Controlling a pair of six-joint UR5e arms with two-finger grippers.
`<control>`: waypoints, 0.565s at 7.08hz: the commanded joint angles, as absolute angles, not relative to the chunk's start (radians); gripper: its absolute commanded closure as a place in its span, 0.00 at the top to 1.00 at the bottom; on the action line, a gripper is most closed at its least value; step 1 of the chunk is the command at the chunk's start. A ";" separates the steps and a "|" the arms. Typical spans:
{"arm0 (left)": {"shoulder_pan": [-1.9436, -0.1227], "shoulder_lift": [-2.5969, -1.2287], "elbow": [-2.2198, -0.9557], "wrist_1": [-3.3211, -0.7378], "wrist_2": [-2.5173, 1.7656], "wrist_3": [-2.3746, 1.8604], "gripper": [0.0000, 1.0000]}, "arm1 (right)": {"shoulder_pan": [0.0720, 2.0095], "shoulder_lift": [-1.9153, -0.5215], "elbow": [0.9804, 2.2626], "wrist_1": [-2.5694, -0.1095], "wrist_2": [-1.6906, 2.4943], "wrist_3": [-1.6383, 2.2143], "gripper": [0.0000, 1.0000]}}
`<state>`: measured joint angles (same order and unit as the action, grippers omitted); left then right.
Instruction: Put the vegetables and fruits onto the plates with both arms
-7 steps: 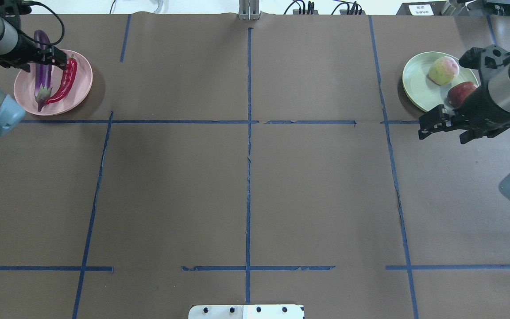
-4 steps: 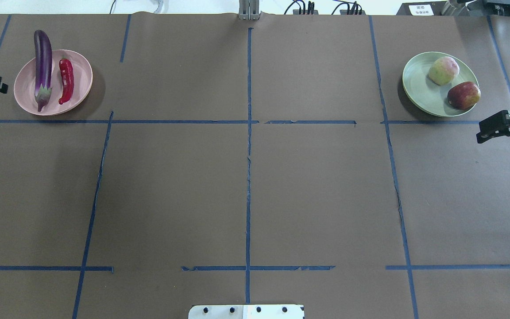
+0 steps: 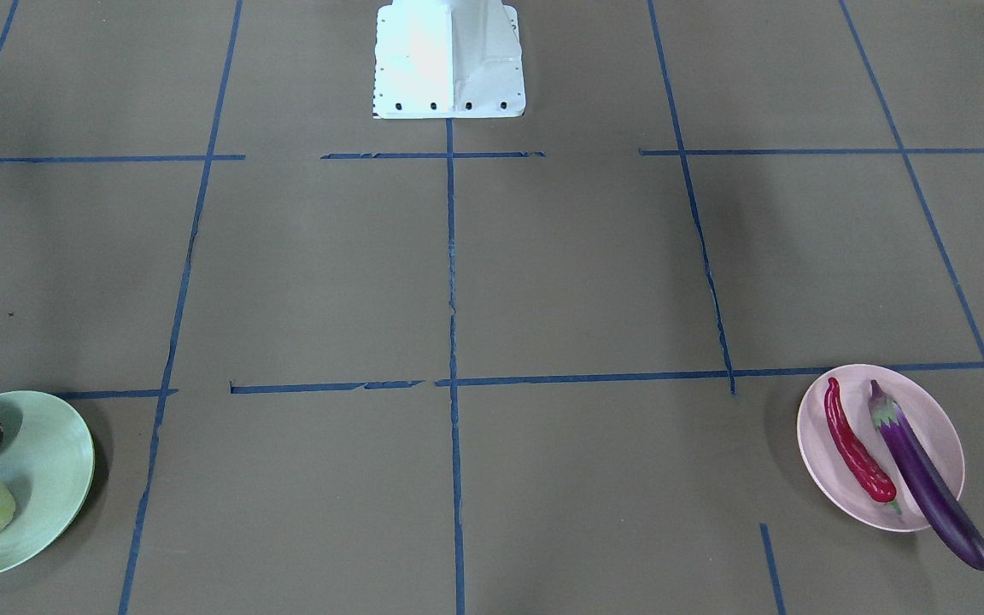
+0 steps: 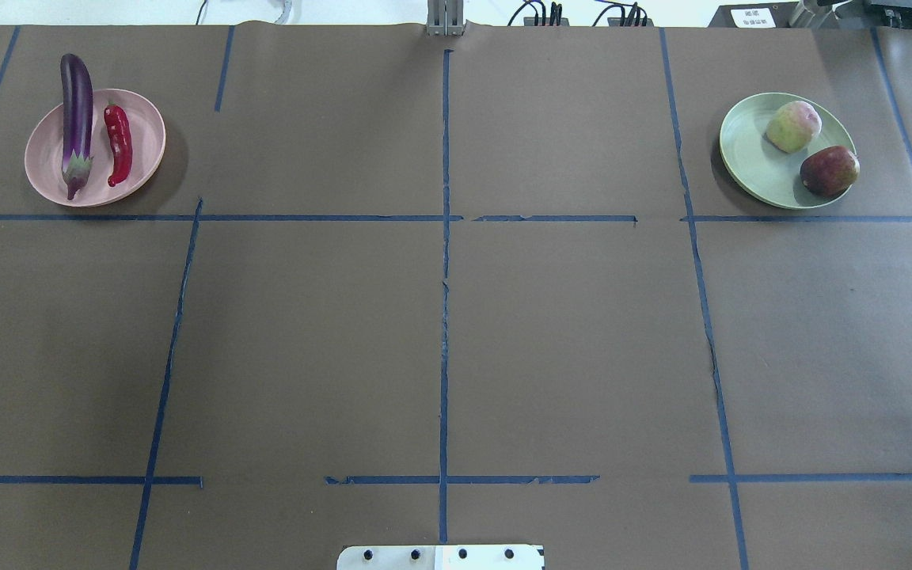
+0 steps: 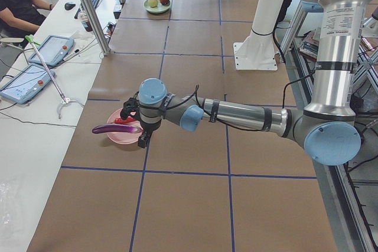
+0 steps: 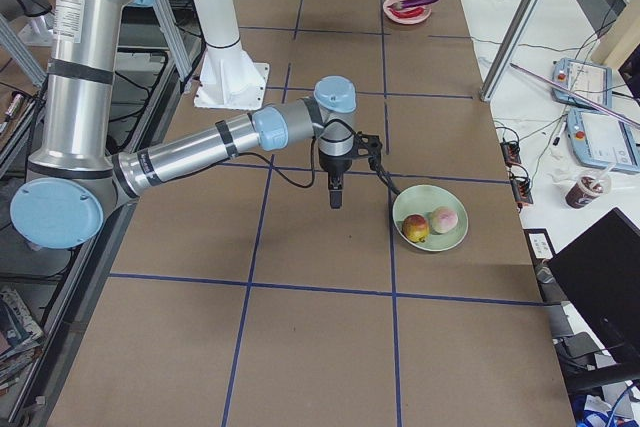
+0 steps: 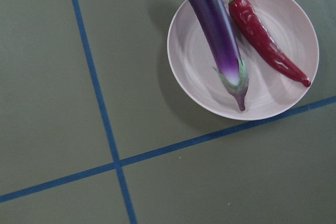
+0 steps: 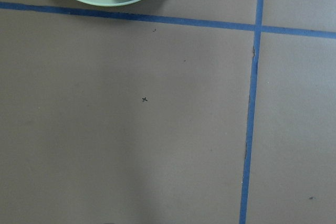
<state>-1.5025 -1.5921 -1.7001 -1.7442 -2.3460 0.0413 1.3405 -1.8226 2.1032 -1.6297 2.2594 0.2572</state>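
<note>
The purple eggplant (image 4: 76,119) and the red chili (image 4: 118,144) lie side by side on the pink plate (image 4: 147,142). The eggplant's tip sticks out over the far rim. The pale green fruit (image 4: 793,126) and the red-and-yellow fruit (image 4: 829,170) sit on the mint plate (image 4: 749,158). Neither gripper shows in the overhead view. My left gripper (image 5: 142,138) hangs above the table just beside the pink plate (image 5: 118,138). My right gripper (image 6: 335,195) hangs beside the mint plate (image 6: 430,237). I cannot tell whether either is open or shut. Nothing hangs from them.
The white base block (image 3: 449,60) stands at the table's near middle edge. Blue tape lines (image 4: 444,237) cross the brown table cover. Tablets, cables and a seated person (image 5: 18,4) are on the side bench beyond the plates.
Both grippers have pulled back from the plates and left the overhead view. The chili, close to the left gripper a second ago, now lies free on the pink plate.
</note>
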 commanded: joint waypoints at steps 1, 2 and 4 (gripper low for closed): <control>-1.581 -1.591 -1.755 -1.502 -2.339 0.249 1.00 | 1.388 -1.865 2.102 -1.625 2.313 0.224 1.00; -1.589 -1.565 -1.756 -1.474 -2.341 0.264 1.00 | 1.400 -1.881 2.102 -1.624 2.351 0.224 1.00; -1.591 -1.502 -1.766 -1.398 -2.349 0.264 1.00 | 1.402 -1.894 2.103 -1.621 2.369 0.229 1.00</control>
